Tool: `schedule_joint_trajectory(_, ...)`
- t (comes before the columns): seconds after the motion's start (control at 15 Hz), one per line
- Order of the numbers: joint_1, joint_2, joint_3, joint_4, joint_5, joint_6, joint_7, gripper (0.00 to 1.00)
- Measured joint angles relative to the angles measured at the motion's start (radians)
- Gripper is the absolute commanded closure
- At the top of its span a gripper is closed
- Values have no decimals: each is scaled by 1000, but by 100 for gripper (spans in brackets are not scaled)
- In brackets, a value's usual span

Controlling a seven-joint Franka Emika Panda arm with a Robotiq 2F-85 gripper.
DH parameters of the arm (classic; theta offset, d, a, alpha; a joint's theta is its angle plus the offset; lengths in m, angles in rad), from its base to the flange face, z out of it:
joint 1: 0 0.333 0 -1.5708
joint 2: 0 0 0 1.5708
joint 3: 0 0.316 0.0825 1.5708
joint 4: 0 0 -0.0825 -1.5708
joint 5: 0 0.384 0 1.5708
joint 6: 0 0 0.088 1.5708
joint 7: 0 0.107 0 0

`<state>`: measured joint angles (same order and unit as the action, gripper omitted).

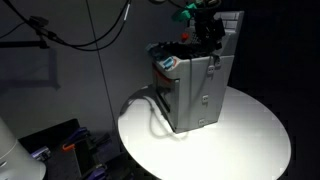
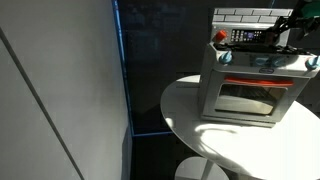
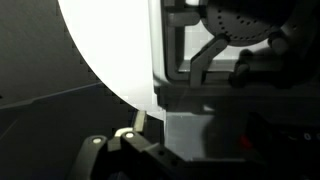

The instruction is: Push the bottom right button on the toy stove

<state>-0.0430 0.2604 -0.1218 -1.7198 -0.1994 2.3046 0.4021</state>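
The grey toy stove [image 1: 200, 90] stands on a round white table [image 1: 255, 135]. In an exterior view it [image 2: 250, 95] shows a glass oven door, light blue knobs [image 2: 225, 57] and a white tiled back wall [image 2: 250, 14]. My gripper [image 1: 207, 33] hangs over the stove top near the back wall, and it also shows in an exterior view [image 2: 290, 35]. The wrist view looks down on a dark burner [image 3: 240, 20], the grey stove body [image 3: 200, 115] and a small red spot [image 3: 247, 143]. The fingers are dark and open.
A curved shadow [image 1: 152, 112] runs from the stove across the table. Black cables [image 1: 100, 40] hang behind. A grey wall panel with a blue edge [image 2: 118, 70] stands beside the table [image 2: 230, 140]. Clutter [image 1: 60, 145] lies below the table edge [image 3: 110, 60].
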Motion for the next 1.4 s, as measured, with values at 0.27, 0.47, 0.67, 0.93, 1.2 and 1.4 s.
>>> schedule_joint_trajectory(0.27,0,9,0,8,0,0,0,0)
schedule_joint_trajectory(0.47,1,14,0,16,0,0,0,0)
schedule_joint_trajectory(0.67,1,19,0,22,0,0,0,0)
schedule_joint_trajectory(0.93,3,25,0,27,0,0,0,0)
schedule_joint_trajectory(1.2,4,29,0,31,0,0,0,0)
schedule_joint_trajectory(1.4,4,33,0,37,0,0,0,0)
